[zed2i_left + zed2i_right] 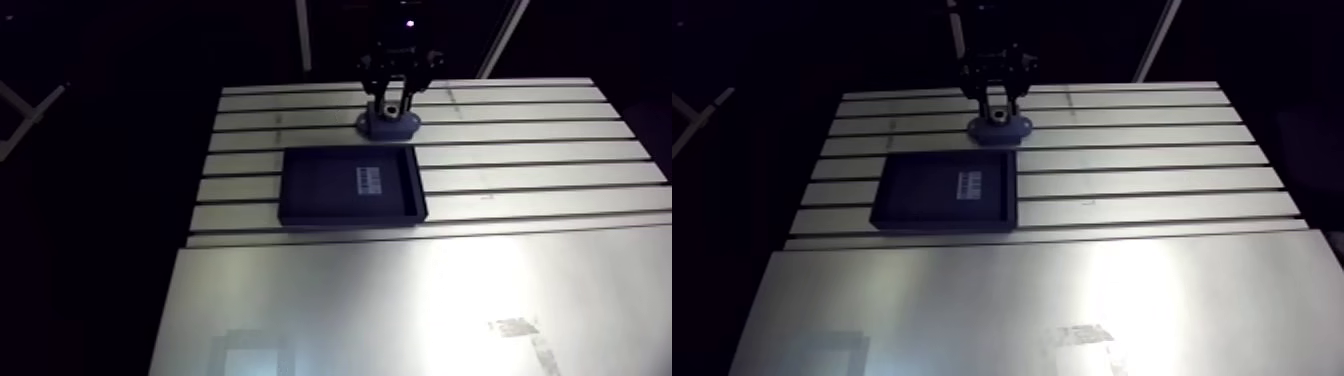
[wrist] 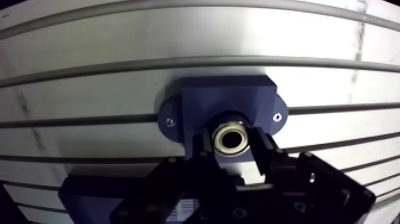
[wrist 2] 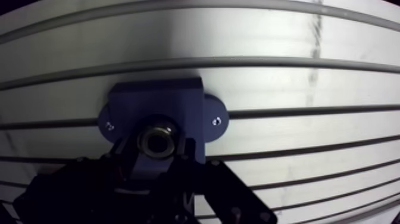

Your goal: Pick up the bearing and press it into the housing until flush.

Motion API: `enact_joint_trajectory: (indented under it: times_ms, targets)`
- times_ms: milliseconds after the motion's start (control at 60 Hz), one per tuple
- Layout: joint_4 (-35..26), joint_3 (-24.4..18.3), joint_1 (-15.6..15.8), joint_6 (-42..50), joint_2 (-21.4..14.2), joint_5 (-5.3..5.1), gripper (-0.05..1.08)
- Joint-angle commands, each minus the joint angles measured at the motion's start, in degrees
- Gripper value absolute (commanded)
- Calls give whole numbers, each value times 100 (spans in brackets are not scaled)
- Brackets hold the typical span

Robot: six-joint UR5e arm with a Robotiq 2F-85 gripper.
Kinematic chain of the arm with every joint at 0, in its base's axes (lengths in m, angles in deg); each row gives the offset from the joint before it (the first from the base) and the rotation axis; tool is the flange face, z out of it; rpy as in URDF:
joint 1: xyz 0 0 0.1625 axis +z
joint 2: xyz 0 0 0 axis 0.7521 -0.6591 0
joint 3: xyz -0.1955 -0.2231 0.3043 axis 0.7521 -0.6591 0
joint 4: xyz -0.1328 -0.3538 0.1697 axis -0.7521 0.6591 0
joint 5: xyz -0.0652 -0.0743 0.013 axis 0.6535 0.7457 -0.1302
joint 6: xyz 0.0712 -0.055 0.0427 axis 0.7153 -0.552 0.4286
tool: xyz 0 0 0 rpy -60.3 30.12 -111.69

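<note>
Gripper (image 2: 232, 143) is clamped on the bearing (image 2: 231, 127): silver ring pinched between the two fingers (image 2: 262, 148), bore facing the wrist camera.

The bearing sits right over the mouth of the blue housing (image 2: 226, 98), centred between its two screw ears. You can't tell from either view whether it has entered the bore or just rests on the rim. Depth is hidden by the fingers.

The housing is on the slotted table (image 2: 178, 36), close to the far edge, roughly mid-width.

My read: pick is done and you're at the insertion step. The next move needs a straight push down the bore axis with no tilt; a cocked ring will likely jam. Check that the fingertips clear the housing face before the ring gets flush, or let go and finish the press with closed fingers.

Black tray (image 1: 320, 185) lies just on the near side of the housing, edges square to the slots. All you'll see inside is a pale label (image 1: 371, 181) on its floor, no parts.
</note>
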Motion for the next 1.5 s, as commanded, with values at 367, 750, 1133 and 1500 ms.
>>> enact_joint_trajectory:
  times_ms: [367, 750, 1133, 1500]
  targets:
    - [-9, -19, -20, -8, 47, 0, 78]
    - [0, -19, -20, -9, 38, -9, 78]
    - [17, -19, -13, 0, 22, -9, 50]
    - [-8, -70, 15, 0, -66, -17, 1]
